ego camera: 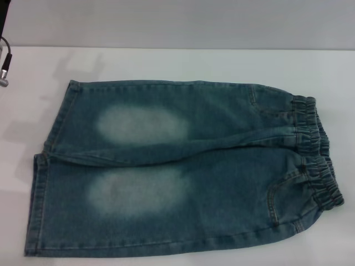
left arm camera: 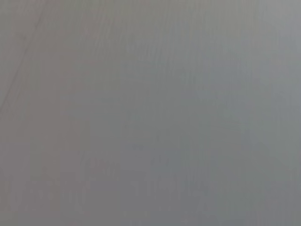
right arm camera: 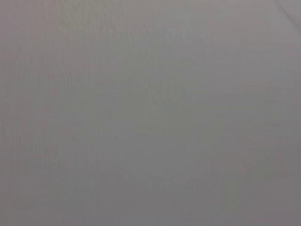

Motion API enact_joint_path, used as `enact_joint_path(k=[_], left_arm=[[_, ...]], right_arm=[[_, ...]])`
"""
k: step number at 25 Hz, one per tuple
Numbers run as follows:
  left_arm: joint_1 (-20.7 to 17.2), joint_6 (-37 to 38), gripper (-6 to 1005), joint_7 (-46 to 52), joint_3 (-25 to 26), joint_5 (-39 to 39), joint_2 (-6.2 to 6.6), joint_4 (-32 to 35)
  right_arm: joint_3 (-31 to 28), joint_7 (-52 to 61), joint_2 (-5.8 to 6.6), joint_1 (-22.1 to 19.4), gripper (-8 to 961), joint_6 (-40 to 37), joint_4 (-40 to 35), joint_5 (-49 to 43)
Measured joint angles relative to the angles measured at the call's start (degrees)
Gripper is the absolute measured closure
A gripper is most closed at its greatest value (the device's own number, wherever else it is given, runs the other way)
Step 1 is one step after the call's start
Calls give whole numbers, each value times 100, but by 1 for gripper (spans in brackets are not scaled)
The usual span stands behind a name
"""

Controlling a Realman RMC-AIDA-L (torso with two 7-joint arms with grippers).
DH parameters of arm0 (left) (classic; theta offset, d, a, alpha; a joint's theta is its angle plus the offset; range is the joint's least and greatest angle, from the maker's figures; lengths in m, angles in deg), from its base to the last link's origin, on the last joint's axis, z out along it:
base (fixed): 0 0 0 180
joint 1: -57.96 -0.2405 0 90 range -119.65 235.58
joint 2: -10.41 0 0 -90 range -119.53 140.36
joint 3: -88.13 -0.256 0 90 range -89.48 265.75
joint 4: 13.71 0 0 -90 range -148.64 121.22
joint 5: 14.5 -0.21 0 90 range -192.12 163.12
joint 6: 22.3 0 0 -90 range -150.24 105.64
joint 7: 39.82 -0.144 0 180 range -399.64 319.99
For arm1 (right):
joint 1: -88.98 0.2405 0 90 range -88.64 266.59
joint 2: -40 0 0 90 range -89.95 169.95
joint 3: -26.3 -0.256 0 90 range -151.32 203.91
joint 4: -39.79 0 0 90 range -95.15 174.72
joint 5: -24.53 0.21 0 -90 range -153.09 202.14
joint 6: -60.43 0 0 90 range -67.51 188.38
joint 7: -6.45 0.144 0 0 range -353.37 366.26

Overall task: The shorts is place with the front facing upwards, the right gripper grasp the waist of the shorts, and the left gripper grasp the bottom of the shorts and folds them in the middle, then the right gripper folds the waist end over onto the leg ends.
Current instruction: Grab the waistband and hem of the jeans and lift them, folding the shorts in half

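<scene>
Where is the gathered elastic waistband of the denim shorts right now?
In the head view, the gathered waistband lies at the robot's right end of the blue-green denim shorts, flat on the white table.

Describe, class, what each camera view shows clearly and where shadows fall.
Head view: the shorts lie sharp and evenly lit on the white table, with faint soft shadows on the table near its far left. Left wrist and right wrist views: only featureless grey, nothing recognisable.
</scene>
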State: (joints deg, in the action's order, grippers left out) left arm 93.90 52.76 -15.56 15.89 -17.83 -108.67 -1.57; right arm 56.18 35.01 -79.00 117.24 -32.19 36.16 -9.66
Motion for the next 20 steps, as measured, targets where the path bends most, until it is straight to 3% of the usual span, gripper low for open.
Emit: enact_joint_path(k=[20], left_arm=[[81, -4, 237, -8, 81, 191, 24, 34]], right_arm=[[-26, -14, 17, 37, 226, 41, -42, 63]])
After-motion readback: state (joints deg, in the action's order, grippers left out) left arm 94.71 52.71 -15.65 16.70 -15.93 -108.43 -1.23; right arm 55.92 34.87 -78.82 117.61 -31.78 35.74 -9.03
